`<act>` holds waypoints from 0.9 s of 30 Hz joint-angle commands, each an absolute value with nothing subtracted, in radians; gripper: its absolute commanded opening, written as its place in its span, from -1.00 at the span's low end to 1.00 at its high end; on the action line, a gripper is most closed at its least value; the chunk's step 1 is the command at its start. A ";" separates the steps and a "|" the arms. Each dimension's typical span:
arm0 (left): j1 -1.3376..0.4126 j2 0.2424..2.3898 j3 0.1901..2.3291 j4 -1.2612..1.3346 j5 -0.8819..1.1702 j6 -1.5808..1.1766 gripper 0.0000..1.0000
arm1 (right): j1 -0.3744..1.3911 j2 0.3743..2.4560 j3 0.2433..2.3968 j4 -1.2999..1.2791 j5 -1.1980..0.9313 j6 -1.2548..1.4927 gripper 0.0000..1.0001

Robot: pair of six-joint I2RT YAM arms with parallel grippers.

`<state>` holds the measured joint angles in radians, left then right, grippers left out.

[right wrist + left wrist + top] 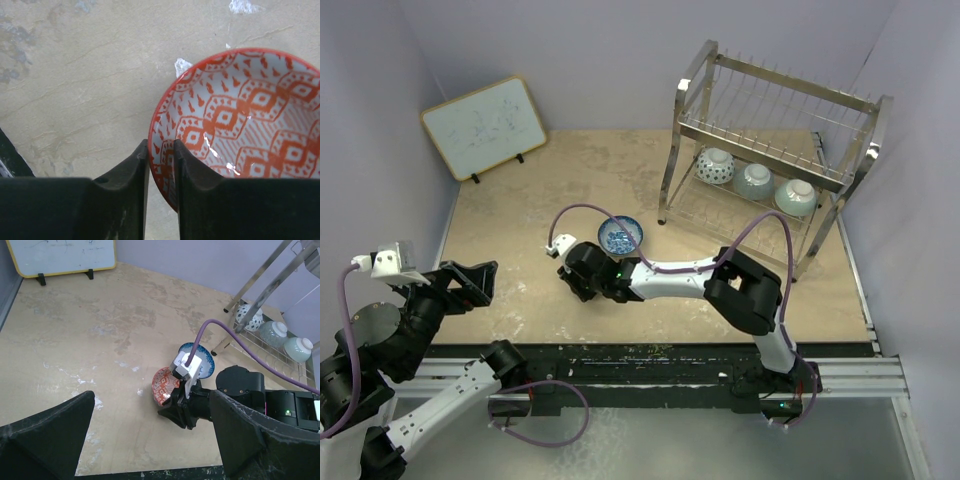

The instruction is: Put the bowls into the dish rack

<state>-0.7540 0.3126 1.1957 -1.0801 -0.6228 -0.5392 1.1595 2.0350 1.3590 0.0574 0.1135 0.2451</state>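
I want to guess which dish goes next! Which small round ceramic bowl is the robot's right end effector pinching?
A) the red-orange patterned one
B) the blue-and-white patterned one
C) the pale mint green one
A: in the right wrist view, the right end effector has a finger on each side of the rim of the small round red-orange patterned ceramic bowl.

Framed whiteboard [485,127] — propped upright, beige table [590,170]
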 commanded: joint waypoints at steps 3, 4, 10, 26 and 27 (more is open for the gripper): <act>-0.758 0.307 1.201 -1.065 -0.635 -0.540 0.98 | 1.184 1.965 1.397 0.060 0.078 0.250 -0.54; -0.758 0.307 1.203 -1.065 -0.634 -0.539 0.99 | 1.184 1.948 1.389 0.071 0.054 0.260 -0.54; -0.758 0.307 1.206 -1.068 -0.638 -0.538 0.98 | 1.184 1.800 1.313 0.184 -0.128 0.307 -0.63; -0.758 0.326 1.192 -1.046 -0.633 -0.537 0.98 | 1.186 1.819 1.376 -0.031 0.056 0.275 0.18; -0.758 0.325 1.194 -1.044 -0.635 -0.534 0.98 | 1.188 1.837 1.391 -0.052 0.083 0.271 0.21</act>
